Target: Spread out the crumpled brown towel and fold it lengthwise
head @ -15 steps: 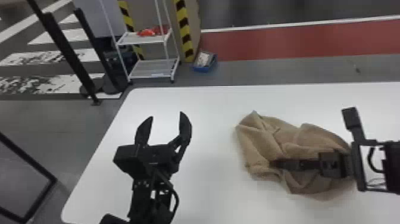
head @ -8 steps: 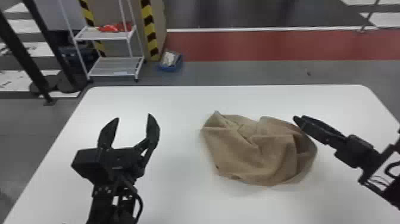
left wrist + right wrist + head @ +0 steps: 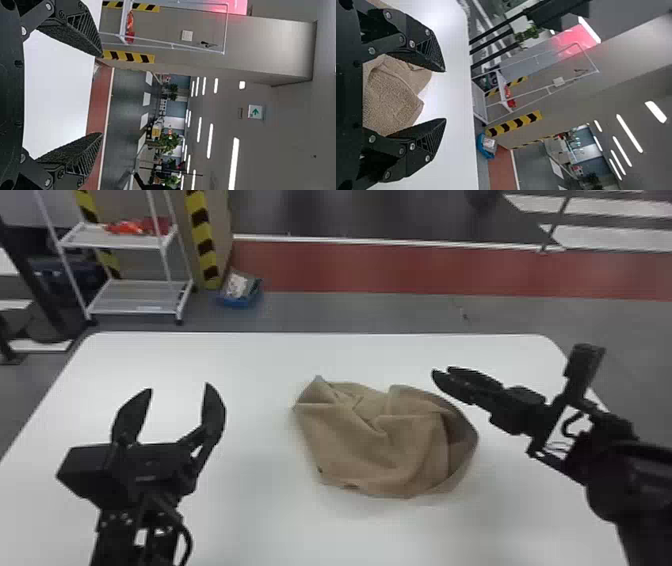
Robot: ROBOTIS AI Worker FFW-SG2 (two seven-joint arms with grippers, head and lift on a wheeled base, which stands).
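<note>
1. The brown towel point(image 3: 370, 450) lies crumpled around the middle of the counter point(image 3: 280, 355), loose folds across its top. Taking it as the dial's centre in the head view, with twelve at the far side, a small peak stands at eleven and a darker, turned-over part lies at three.
2. The right pincer point(image 3: 442, 372) hangs above the counter just off the towel's edge, its tips at about one o'clock. The arm behind it comes in from four o'clock and runs slantwise, so the fingers aim at ten. In the right wrist view the pincer point(image 3: 444, 95) is spread wide, gripping nothing; the towel shows beyond the gap.
3. The left pincer point(image 3: 178, 388) is over at nine o'clock, well apart from the towel. Its arm rises from the near side at eight, and its fingers aim roughly at twelve. They stand wide apart, with nothing held between them.
4. Farther out, past the counter's far edge, a white shelf rack point(image 3: 137, 296) stands at about ten o'clock, with a blue bin point(image 3: 240, 301) on the floor at eleven.
</note>
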